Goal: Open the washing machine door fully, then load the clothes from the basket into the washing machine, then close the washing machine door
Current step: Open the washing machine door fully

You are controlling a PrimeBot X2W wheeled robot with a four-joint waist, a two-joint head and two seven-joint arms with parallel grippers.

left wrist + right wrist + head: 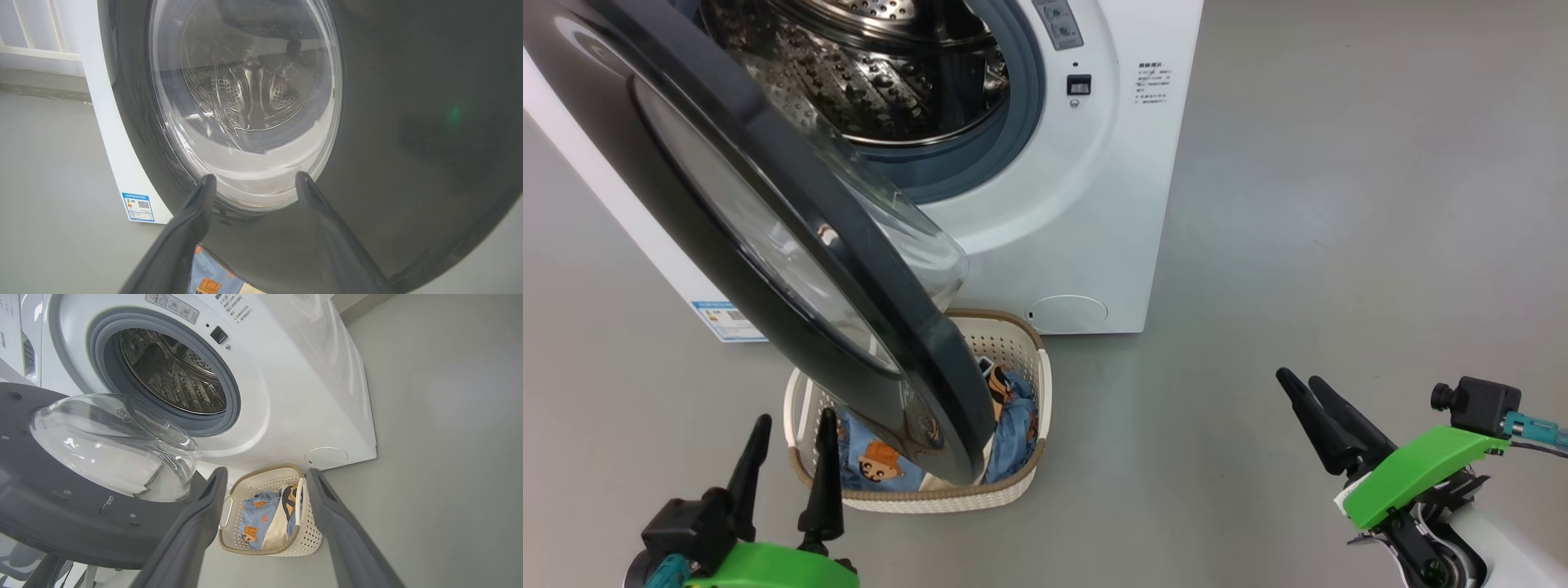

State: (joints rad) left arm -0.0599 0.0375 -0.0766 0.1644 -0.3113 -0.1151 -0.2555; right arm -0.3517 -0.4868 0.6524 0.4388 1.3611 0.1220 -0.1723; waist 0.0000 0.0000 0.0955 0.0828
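On the grey floor in front of the robot: the washing machine, white, front facing the camera.

- The washing machine door is swung out from the opening. Steel drum and grey-blue gasket are exposed. In the head view the door's black ring hangs over the middle part of the basket and hides it.
- The basket stands on the floor just in front of the machine, near the round cap. The clothes lie inside it: blue fabric with orange figures. The right wrist view adds a cream piece with a black stripe on top.
- Blue label sticker sits low on the machine's front panel.
- Left gripper: fingers spread apart, holding nothing. It is low and near the basket's left side. In the left wrist view the tips point at the door's outer face, framing the lower edge of the glass. Whether they touch it, I cannot tell.
- Right gripper: fingers apart per the right wrist view, holding nothing. It hangs over bare floor, well apart from basket and machine.
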